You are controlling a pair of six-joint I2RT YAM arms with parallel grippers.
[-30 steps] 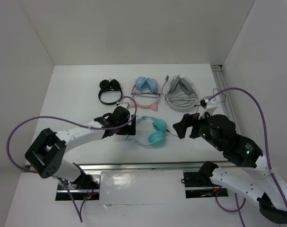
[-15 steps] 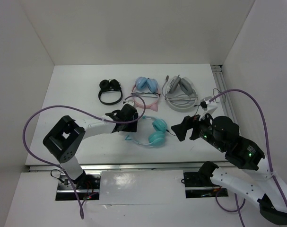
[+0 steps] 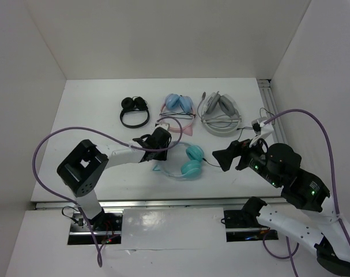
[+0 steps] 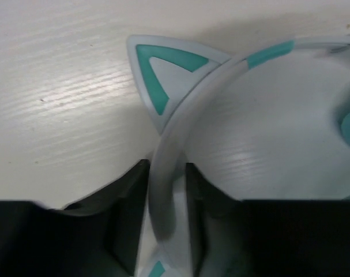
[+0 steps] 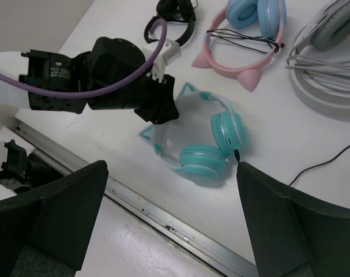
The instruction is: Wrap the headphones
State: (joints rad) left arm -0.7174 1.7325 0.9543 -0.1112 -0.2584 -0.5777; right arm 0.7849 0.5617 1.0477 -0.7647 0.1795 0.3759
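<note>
**One end effector closing on the band, the other wide open**

Two arms work over the white surface [image 3: 94,115], and only the left one has changed much in the last second. It has swung in from the left, and the left end effector [image 3: 159,142] has gone from fully spread to nearly closed around the headphones [image 3: 183,161]. They lie where they lay before, near the front edge at the middle. My left wrist view shows the pale headband [image 4: 180,133] running between the two fingers just below a teal cat ear [image 4: 157,69]. I can see a narrow gap on the right side, so I read it as not yet a pinch.

The right end effector [image 3: 228,156] has risen slightly. It hangs above the surface just right of the cups, spread wide and holding nothing.

The thin black cable [image 5: 322,163] runs loose from the far cup off to the right, not yet wound. As I judge it, the band is nearly anchored and my free right side can fetch the cable, so the wrapping is only beginning.
</note>
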